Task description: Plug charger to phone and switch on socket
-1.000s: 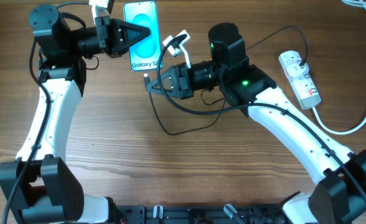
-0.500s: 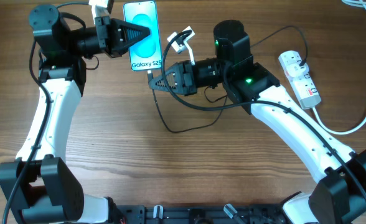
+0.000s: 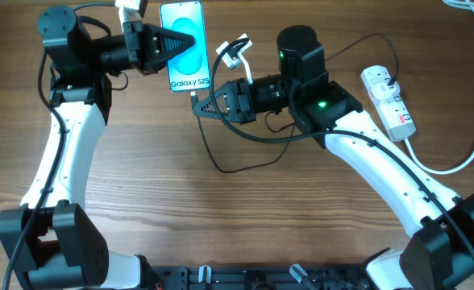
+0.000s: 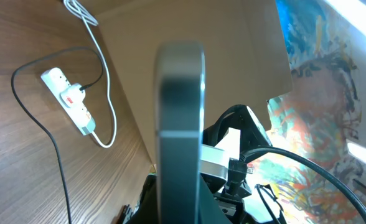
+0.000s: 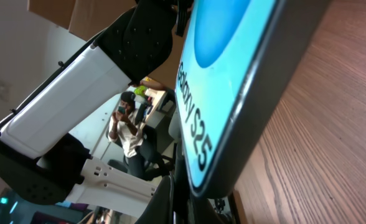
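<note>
My left claw [image 3: 185,43] is closed on the phone [image 3: 182,16] and holds it at the far side of the table [image 3: 140,193], screen facing the overhead camera and the "Galaxy S25" lettering at the end nearer me. From the left wrist camera I see the phone [image 4: 180,124] edge-on, straight out ahead of the fingers. It is clear of the wood. My right claw [image 3: 198,107] is closed on the connector end of the charger [image 3: 221,167], pointing toward the phone's near short edge. The connector [image 3: 191,96] is right at that edge, but I can't tell whether it is seated in the port or only touching. The right wrist camera is filled by the phone [image 5: 233,74] at very close range, the lettering readable, with the white left arm [image 5: 77,93] behind it. From the right claw the black cable drops in a loop across the table, runs under the right arm and goes up and round to the socket [image 3: 398,113], which lies well off to the right, near the table's edge. The charger's white plug [image 3: 392,80] sits in the socket. A white cord [image 3: 455,167] leaves the socket's near end and curves away to the right. The left wrist camera also shows the socket [image 4: 52,79] with its red switch [image 4: 69,98], but I can't tell whether it is on or off.
</note>
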`<state>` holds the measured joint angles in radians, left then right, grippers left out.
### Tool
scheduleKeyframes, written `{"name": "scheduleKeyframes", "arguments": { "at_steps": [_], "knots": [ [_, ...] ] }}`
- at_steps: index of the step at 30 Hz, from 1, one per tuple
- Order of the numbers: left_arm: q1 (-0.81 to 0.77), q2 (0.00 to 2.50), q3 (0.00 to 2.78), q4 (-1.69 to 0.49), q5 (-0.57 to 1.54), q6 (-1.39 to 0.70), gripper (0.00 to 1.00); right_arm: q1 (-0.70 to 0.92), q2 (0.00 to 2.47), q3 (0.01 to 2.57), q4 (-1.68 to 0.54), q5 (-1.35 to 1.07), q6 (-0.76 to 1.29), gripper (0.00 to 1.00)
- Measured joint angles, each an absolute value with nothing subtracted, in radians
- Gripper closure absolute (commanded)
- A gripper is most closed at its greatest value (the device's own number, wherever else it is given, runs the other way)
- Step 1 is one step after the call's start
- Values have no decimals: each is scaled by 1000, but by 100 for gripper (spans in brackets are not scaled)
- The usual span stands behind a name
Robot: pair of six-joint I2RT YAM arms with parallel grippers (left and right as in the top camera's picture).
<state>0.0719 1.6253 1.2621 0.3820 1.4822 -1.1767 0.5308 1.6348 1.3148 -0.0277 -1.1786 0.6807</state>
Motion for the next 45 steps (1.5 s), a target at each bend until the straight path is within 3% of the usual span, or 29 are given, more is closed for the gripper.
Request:
{"name": "scheduleKeyframes", "arguments": {
  "at_steps": [45],
  "knots": [
    [72, 1625, 1262, 382, 1451, -1210, 96, 531, 1635, 1315, 33, -1152, 793, 96]
  ]
}}
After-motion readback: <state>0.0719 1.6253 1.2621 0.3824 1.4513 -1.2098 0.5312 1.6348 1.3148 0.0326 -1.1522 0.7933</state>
